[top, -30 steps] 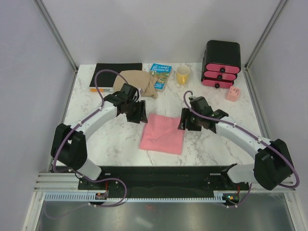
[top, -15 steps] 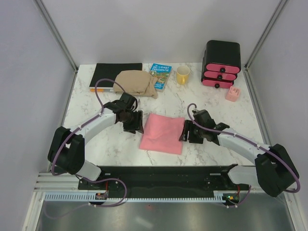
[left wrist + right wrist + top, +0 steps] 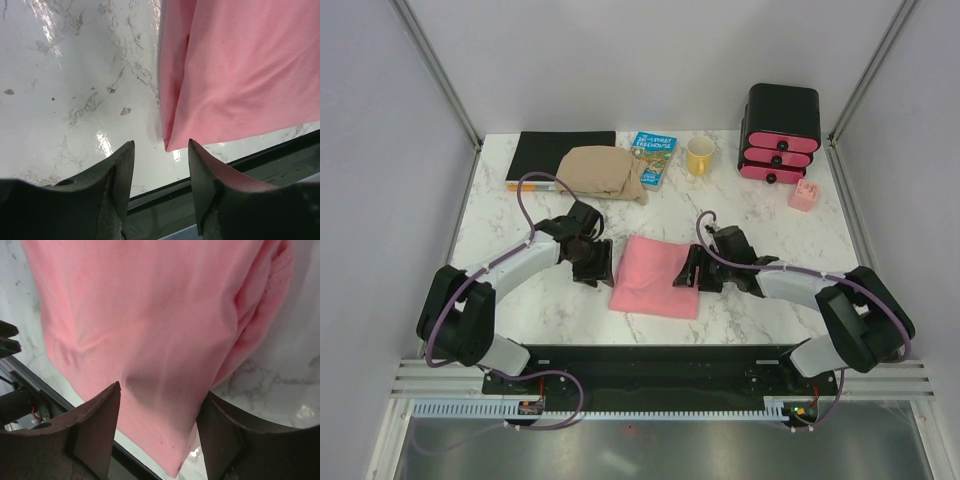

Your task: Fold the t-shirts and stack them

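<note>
A salmon-pink t-shirt (image 3: 658, 277) lies folded into a rectangle in the middle of the marble table. My left gripper (image 3: 601, 262) is low beside its left edge, open. In the left wrist view the t-shirt (image 3: 240, 75) fills the upper right, and its near corner lies just past the left gripper (image 3: 161, 143), with nothing between the jaws. My right gripper (image 3: 688, 270) is over the t-shirt's right edge. In the right wrist view the cloth (image 3: 150, 315) spreads below the right gripper (image 3: 162, 390), whose jaws stand wide apart on either side of that edge strip.
A tan folded garment (image 3: 603, 172) lies at the back, partly on a black notebook (image 3: 563, 150). To its right are a blue book (image 3: 651, 158), a yellow mug (image 3: 700, 156), a black box with pink drawers (image 3: 782, 132) and a small pink object (image 3: 804, 195). The black mounting rail (image 3: 650, 360) borders the near edge.
Both arms have dropped and drawn toward the pink t-shirt. The left gripper came nearer along its left edge. The right gripper moved left onto its right edge and opened a little.
</note>
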